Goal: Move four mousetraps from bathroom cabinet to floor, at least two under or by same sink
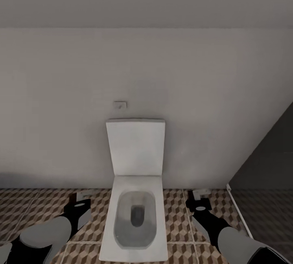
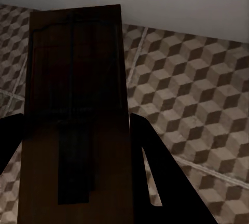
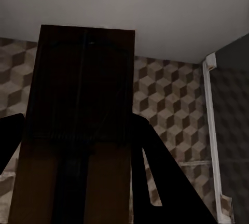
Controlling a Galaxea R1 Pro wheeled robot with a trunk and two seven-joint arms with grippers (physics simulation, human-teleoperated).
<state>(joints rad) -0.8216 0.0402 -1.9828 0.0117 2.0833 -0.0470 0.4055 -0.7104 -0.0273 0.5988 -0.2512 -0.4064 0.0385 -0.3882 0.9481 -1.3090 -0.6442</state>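
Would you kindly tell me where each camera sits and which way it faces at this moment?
Head view: from the head, forward and down at a white toilet against the wall; both arms show, left gripper, right gripper.
Left wrist view: along the left gripper's fingers, at the mousetrap held over the bathroom floor.
Right wrist view: same, another mousetrap, fingers.
Shared: the cube-patterned tiles.

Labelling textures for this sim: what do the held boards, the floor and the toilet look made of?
Mousetrap and its twin: brown wood, likely, with dark metal fittings. Bathroom floor: matte tile, cube print, pale grout. Toilet: smooth white, ceramic-looking.
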